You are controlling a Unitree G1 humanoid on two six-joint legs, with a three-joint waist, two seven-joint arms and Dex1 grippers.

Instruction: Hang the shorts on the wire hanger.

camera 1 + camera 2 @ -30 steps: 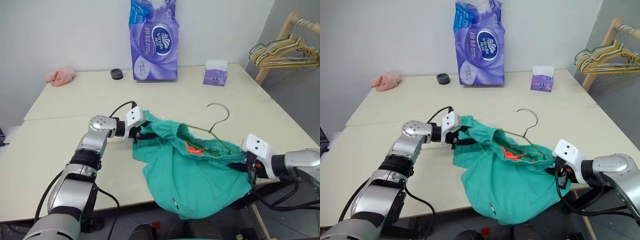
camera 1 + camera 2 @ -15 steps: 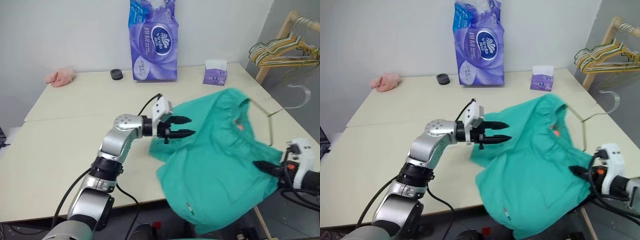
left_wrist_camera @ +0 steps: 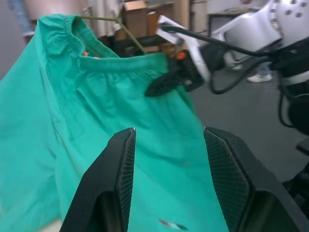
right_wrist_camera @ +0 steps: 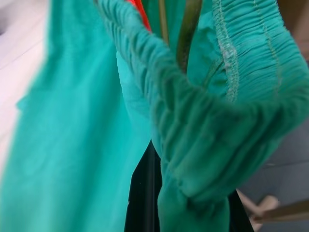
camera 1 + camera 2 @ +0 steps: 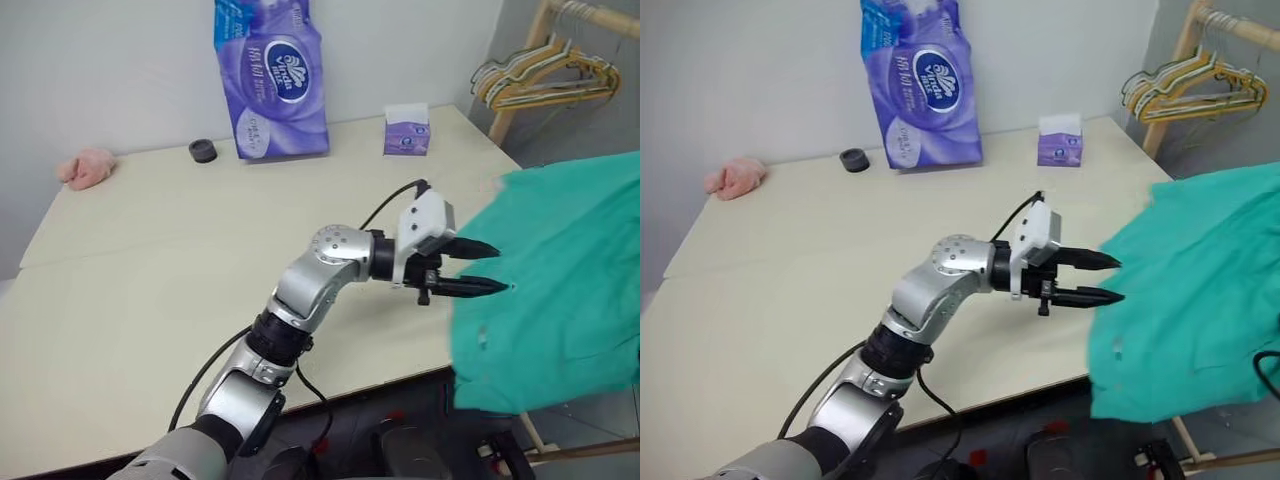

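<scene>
Teal shorts (image 5: 560,300) hang off the table's (image 5: 180,260) right edge at the right of the head view, probably lifted clear so they drape freely. Left gripper (image 5: 478,268) sits mid-frame, fingers half spread and empty, just short of the fabric. Left wrist view: right gripper (image 3: 166,82), upper middle, pinches the waistband shut, wire hanger (image 3: 113,20) poking out on top. Right wrist view: hanger wire runs inside the gathered waistband.

Pale table (image 5: 150,260) carries a pink cloth (image 5: 85,167), black cap (image 5: 203,151), purple tissue pack (image 5: 268,80) standing and small tissue box (image 5: 406,131) along the far edge
</scene>
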